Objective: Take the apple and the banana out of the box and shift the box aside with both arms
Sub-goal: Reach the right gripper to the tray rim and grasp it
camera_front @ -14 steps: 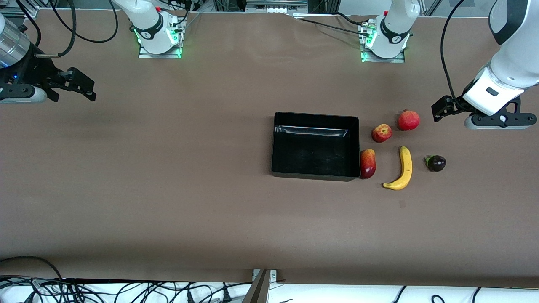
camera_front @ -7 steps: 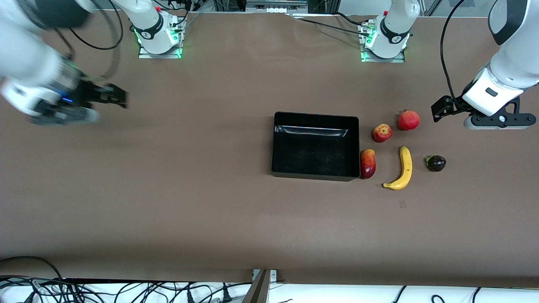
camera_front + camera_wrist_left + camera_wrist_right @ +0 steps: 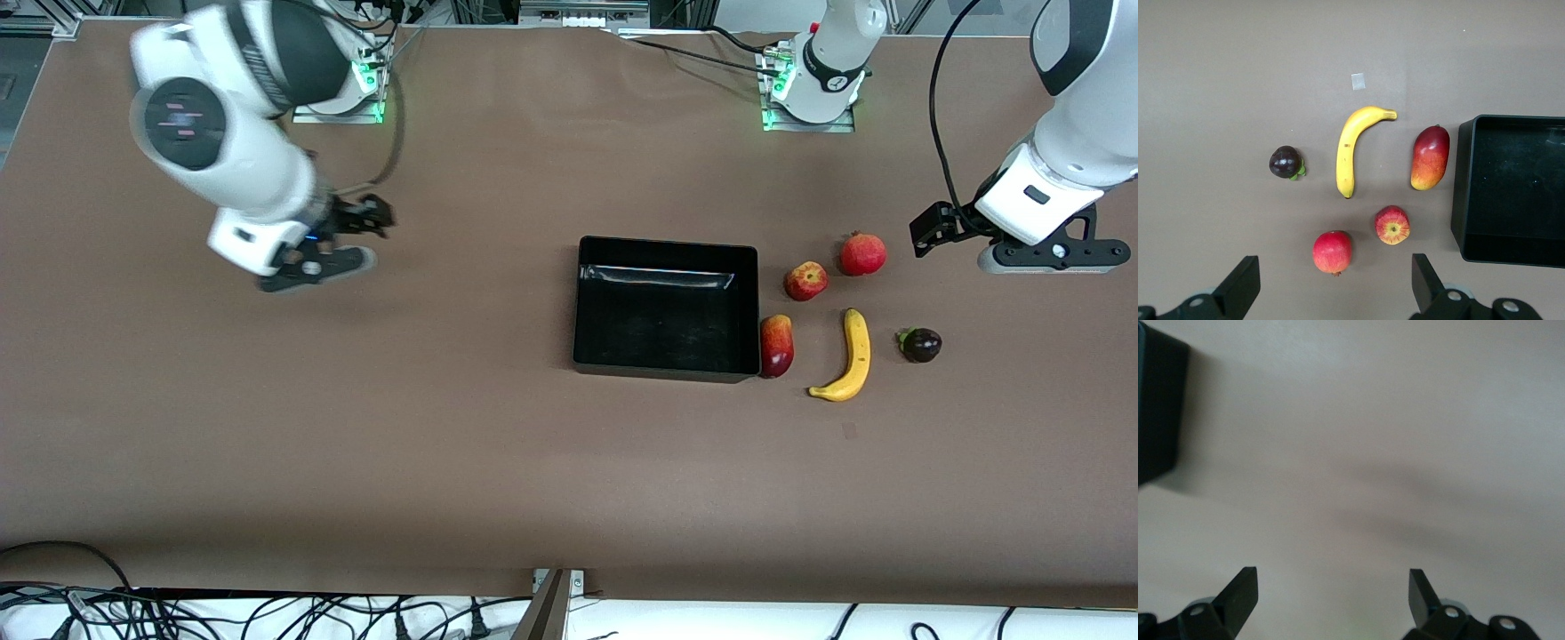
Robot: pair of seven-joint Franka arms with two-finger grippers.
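- Two arms work at a brown table (image 3: 444, 444). Going by how things lie now, all the fruits are already out and only moving the box aside with both arms is left.
- The box (image 3: 665, 308) is a shallow black tray near the table's middle, and it is empty.
- The right gripper (image 3: 360, 233) hangs over bare table toward the right arm's end, well apart from the box, its jaws wide and holding nothing. One corner of the box shows at the edge of the right wrist view.
- The left gripper (image 3: 929, 233) hangs over the table toward the left arm's end, near the fruits, its jaws wide and empty.
- The banana (image 3: 849, 360) lies on the table beside the box, toward the left arm's end.
- The apple (image 3: 805, 281) sits on the table just beside the box, farther from the front camera than the banana.
- Next, I judge, each gripper must come to one end wall of the box and grip its rim, so that both move it together.
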